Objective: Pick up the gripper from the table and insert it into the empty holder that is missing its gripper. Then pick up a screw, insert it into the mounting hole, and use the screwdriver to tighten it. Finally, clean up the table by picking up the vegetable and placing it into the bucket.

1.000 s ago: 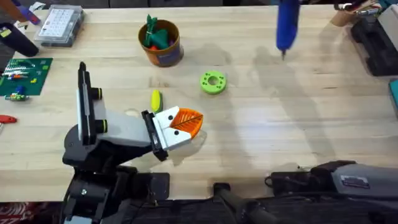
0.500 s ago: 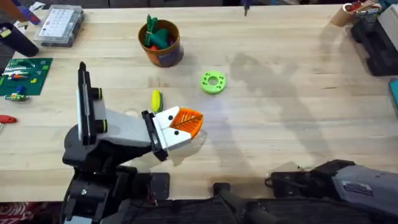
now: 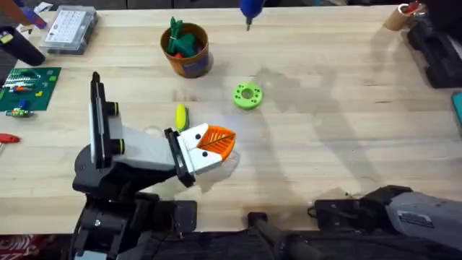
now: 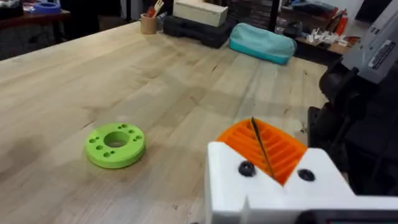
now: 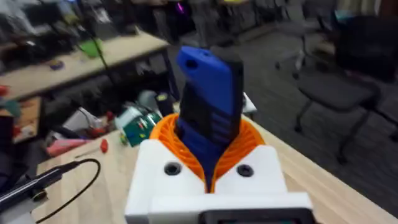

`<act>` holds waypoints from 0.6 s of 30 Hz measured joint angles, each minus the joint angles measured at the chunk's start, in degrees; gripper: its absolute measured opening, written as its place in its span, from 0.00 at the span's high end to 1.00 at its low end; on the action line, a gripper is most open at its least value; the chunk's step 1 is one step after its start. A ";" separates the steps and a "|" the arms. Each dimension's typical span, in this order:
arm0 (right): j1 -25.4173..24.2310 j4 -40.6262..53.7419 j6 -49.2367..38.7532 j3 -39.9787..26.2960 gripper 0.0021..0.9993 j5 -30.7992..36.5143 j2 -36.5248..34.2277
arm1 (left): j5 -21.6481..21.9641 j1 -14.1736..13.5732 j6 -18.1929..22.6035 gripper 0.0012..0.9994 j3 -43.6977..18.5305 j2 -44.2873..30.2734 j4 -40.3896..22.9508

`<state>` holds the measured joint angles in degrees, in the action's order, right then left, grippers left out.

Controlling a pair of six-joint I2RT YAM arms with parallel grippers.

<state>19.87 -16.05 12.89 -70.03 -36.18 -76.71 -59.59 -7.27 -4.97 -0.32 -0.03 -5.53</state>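
Overhead: the bucket [image 3: 187,50], upper left of center, holds green and orange vegetable pieces; its dark blue label cannot be read. The screwdriver [image 3: 250,9] tip shows at the top edge. A green disc [image 3: 247,95] lies mid-table.

Left wrist: the left gripper [image 4: 266,158] has its 2 orange pads pressed together, holding nothing.

Right wrist: the right gripper [image 5: 210,163] clamps the blue screwdriver [image 5: 208,106].
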 joint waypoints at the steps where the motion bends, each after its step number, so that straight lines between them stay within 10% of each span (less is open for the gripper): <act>1: -0.01 -2.92 0.82 1.35 0.98 -0.97 0.01 | -0.01 0.00 0.00 1.00 0.00 0.00 -0.01; 18: -2.51 -54.56 23.64 25.00 0.98 -15.19 0.25 | -0.20 0.00 0.00 1.00 0.00 0.00 -0.03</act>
<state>17.36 -70.62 36.53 -45.04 -51.37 -76.45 -59.79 -7.27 -4.97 -0.32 -0.03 -5.56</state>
